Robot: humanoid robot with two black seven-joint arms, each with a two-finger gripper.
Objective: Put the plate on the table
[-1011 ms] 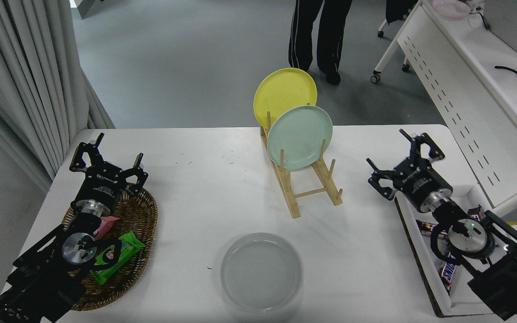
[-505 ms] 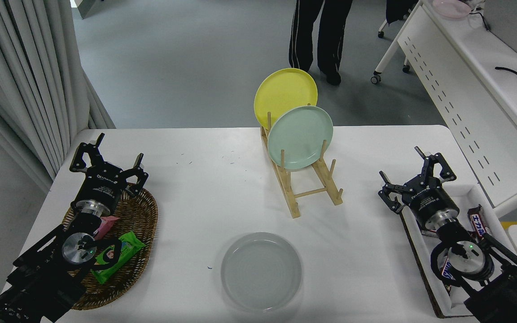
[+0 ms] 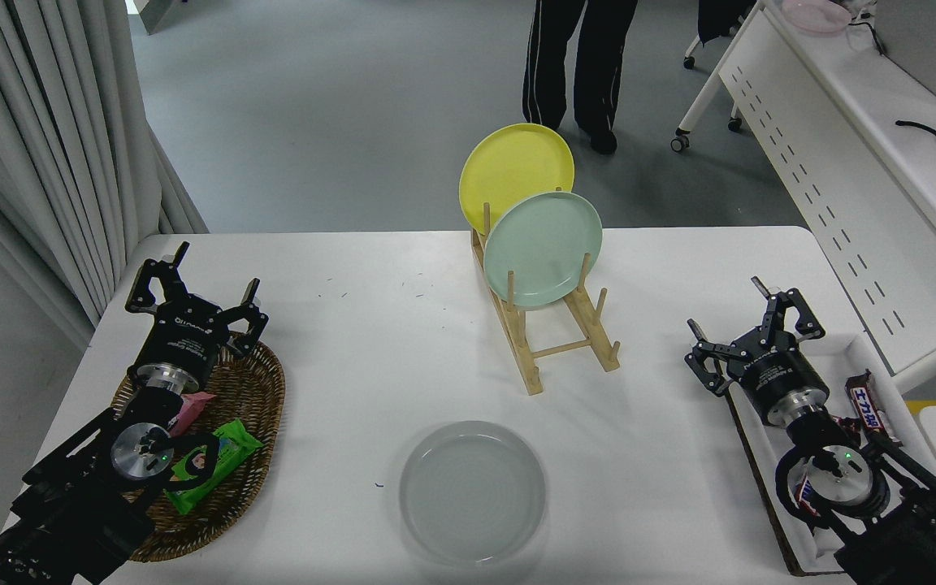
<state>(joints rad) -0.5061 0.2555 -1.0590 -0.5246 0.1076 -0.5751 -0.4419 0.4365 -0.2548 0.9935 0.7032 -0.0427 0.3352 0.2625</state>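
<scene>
The light-grey plate (image 3: 473,491) lies flat on the white table (image 3: 370,357), near the front edge at the middle. My right gripper (image 3: 752,321) is open and empty at the table's right side, well to the right of the plate and above the far end of a white box. My left gripper (image 3: 192,280) is open and parked at the lower left, over a wicker basket.
A wooden rack (image 3: 553,337) at the back middle holds a mint-green plate (image 3: 543,248) and a yellow plate (image 3: 515,175) upright. A wicker basket (image 3: 253,398) with snack packs sits left. A white box (image 3: 769,471) with chocolate bars sits right. A person's legs (image 3: 578,65) stand beyond the table.
My right gripper has drawn back toward the right front, away from the rack, and stays open. The plate has not moved.
</scene>
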